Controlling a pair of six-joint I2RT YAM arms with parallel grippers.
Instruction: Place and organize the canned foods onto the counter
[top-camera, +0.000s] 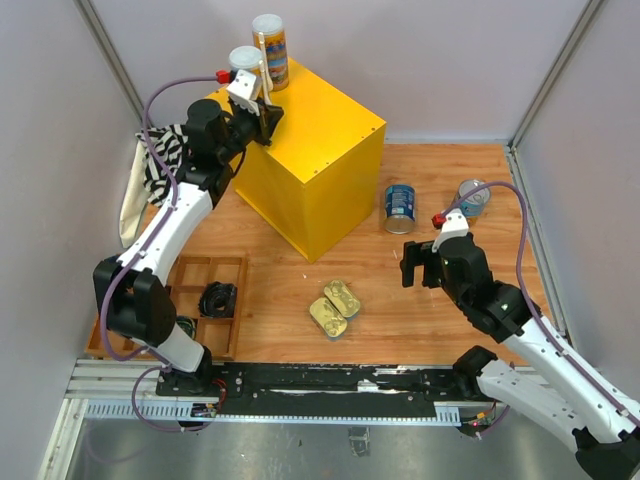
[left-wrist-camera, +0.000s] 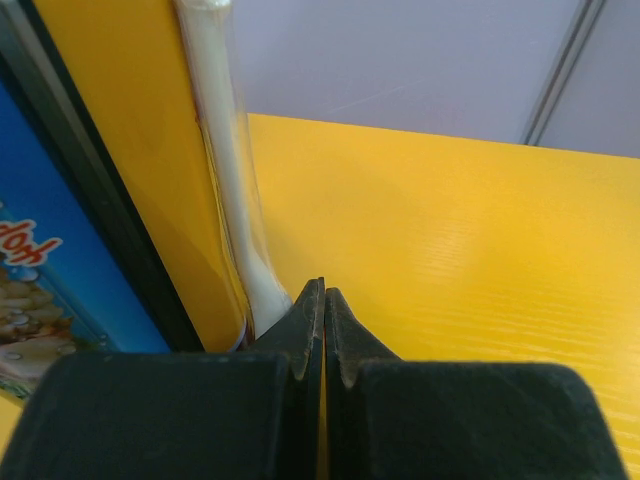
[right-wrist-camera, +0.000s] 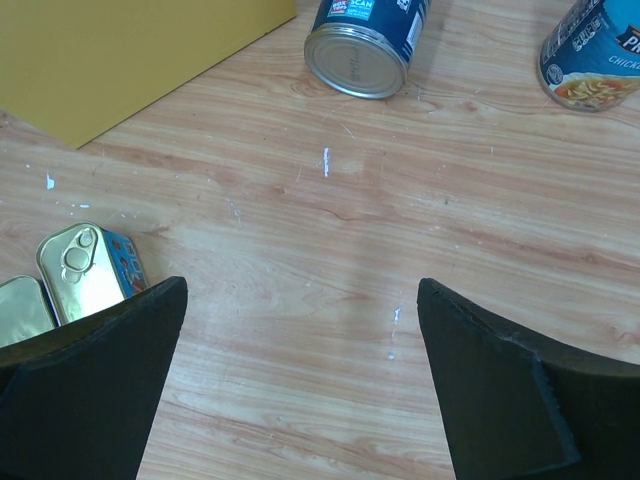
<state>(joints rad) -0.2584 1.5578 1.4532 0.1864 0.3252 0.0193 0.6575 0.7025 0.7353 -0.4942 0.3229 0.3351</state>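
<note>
Two tall cans (top-camera: 270, 45) on counter (top-camera: 320, 130); left gripper (left-wrist-camera: 323, 295) pinched shut, empty, beside them; right gripper (right-wrist-camera: 302, 290) spread wide, empty, above table (right-wrist-camera: 330, 250).

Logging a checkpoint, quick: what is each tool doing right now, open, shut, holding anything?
Left tool: closed, holding nothing, at the yellow counter top.
Right tool: open, holding nothing.

Wooden table (top-camera: 440, 310), counter (top-camera: 320, 190), cans (top-camera: 400, 208), gold tins (top-camera: 335, 307), tray (top-camera: 243, 305)
</note>
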